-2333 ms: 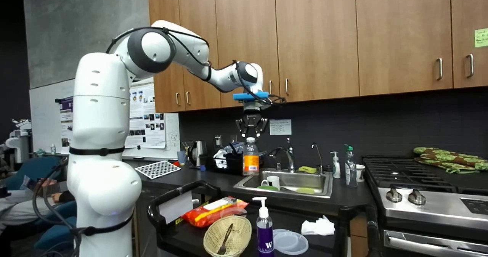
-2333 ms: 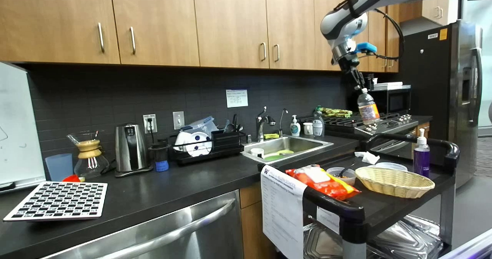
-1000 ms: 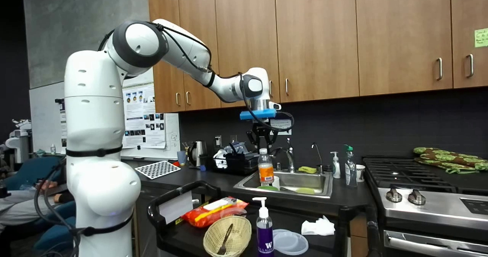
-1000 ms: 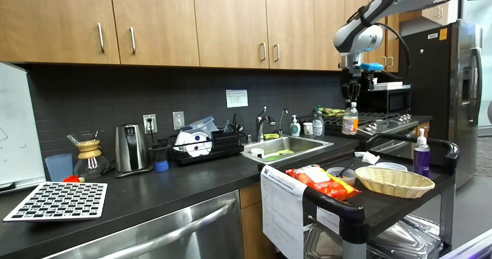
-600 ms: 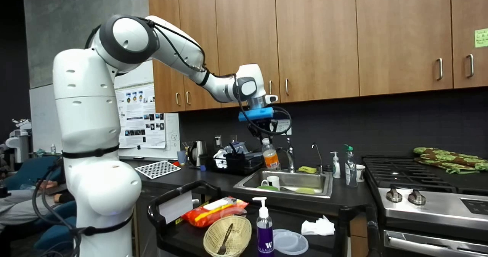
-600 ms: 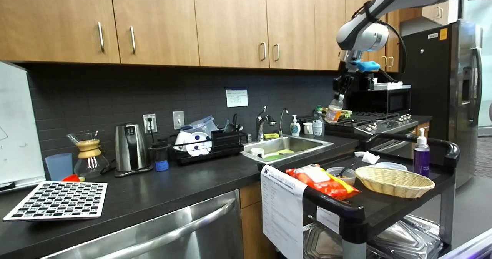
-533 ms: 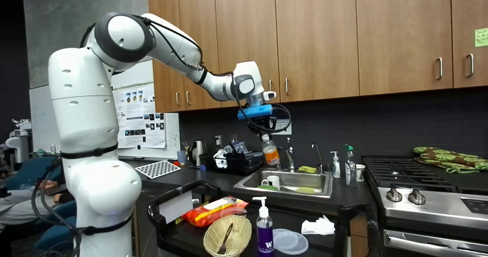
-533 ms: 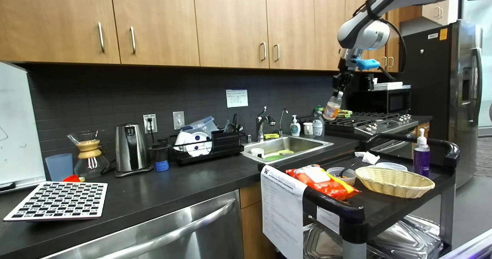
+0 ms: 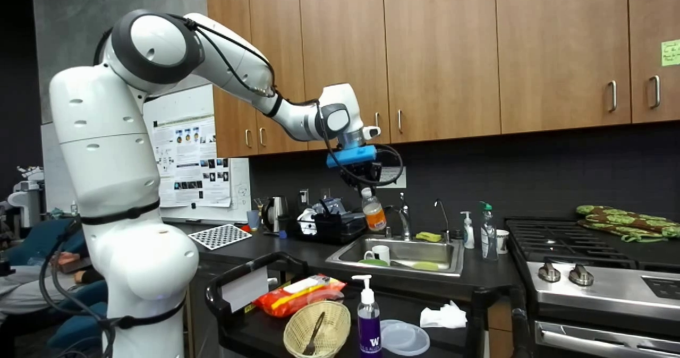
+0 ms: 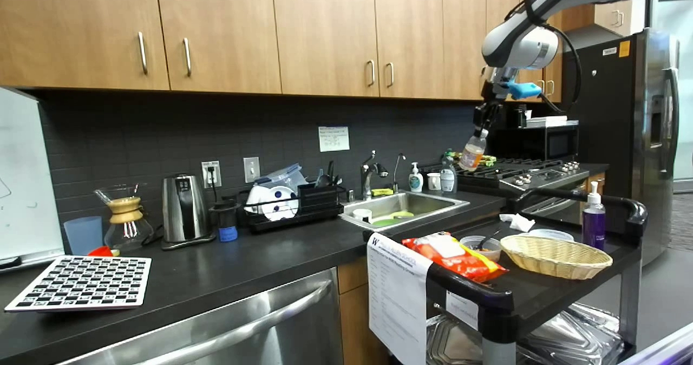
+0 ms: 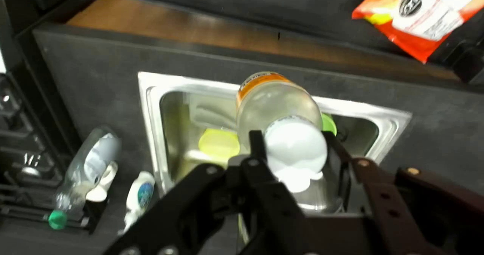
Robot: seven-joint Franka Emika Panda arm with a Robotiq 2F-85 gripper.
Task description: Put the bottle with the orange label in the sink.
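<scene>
"What's changed?"
"The orange-labelled plastic bottle (image 9: 374, 213), upright a second ago, hangs tilted, higher than the sink (image 9: 417, 250), pinched at the top by the tool (image 11: 294, 144)."
"Meaning?"
"Probably levelling, then lowering it in."

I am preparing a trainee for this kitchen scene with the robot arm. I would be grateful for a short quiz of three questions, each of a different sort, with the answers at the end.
1. Choose the colour of the mug in the sink: (A) red, (B) white, (C) blue.
2. At which end does the gripper hold the bottle with the orange label?
3. True or false: this bottle already lies in the sink.

Key:
1. B.
2. At its top, by the white cap.
3. False: it hangs tilted in the air, held by the gripper.
</scene>
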